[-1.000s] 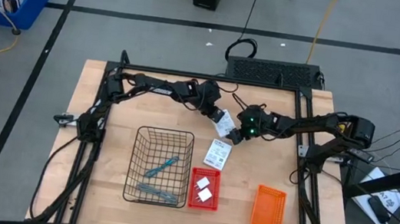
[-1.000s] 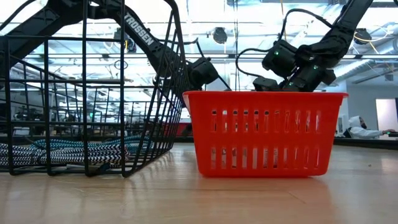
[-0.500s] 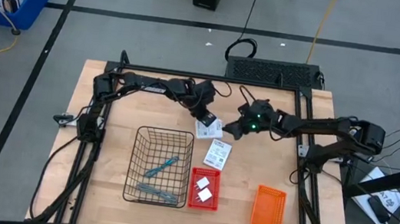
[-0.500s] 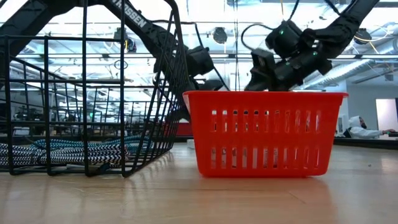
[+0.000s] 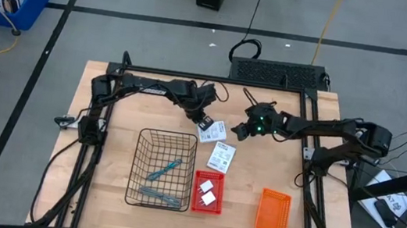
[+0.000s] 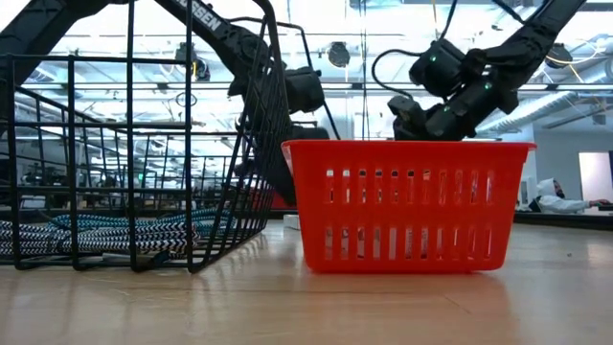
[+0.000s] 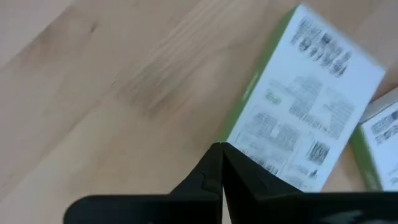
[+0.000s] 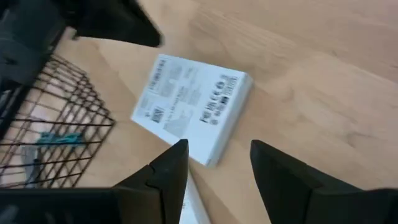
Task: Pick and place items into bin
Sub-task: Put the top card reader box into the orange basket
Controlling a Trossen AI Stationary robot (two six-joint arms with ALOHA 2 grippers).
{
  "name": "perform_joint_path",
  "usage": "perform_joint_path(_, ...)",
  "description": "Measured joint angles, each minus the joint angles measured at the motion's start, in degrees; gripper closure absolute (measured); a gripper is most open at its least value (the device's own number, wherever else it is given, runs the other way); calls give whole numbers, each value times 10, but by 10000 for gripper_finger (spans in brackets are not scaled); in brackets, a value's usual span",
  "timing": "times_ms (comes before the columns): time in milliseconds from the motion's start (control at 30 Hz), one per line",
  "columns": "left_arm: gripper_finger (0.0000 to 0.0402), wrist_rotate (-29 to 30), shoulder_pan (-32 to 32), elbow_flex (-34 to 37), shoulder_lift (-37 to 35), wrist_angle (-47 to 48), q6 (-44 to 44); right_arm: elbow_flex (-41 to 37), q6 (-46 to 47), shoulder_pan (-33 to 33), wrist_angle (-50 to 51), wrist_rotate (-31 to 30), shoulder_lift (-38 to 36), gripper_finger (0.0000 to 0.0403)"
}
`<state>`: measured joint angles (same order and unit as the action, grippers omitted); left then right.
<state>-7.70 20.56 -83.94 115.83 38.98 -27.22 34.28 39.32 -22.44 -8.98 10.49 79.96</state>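
On the table sit three bins: a black wire basket [image 5: 162,170] holding two teal and grey tools [image 5: 164,170], a small red bin [image 5: 207,192] holding two white blocks [image 5: 207,192], and an orange bin [image 5: 272,211]. Two white boxes with green sides [image 5: 218,143] lie flat on the wood behind the red bin, close together. The left gripper [image 5: 204,121], fingers pressed together, sits at the upper box's edge, and the right gripper [image 5: 242,128], fingers spread and holding nothing, hovers just beside the boxes; from the low view the boxes are mostly hidden.

Both arms reach toward mid-table — left gripper [image 5: 203,120] with fingers pressed together, right gripper [image 5: 242,129] with fingers parted, holding nothing.
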Motion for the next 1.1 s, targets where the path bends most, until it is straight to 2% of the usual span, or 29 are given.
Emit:
perform_joint_path(200, 392, -26, 1, 0, 16, 15, -10, 0, 5, -1, -18, 2, 54, 236)
perform_joint_path(300, 398, -28, -1, 0, 13, 41, -10, -1, 16, -2, -51, 31, 88, 236)
perform_joint_path(400, 395, -20, -1, 0, 13, 90, -10, -1, 20, -1, -94, 48, 115, 236)
perform_joint_path(533, 395, 3, 0, 0, 13, 102, -9, 0, 26, -1, -113, 49, 145, 237)
perform_joint_path(667, 396, -48, -1, 0, 13, 58, 4, 1, 29, -2, -148, 59, 171, 249)
perform_joint_path(867, 398, -47, -4, 0, 13, 46, 8, 0, 55, -1, -230, 95, 188, 270)
perform_joint_path(967, 395, -44, -4, 0, 13, 51, 8, 5, 61, -1, -230, 107, 188, 276)
perform_joint_path(1100, 397, -71, -4, 0, 13, 36, 16, 10, 59, -1, -234, 108, 188, 277)
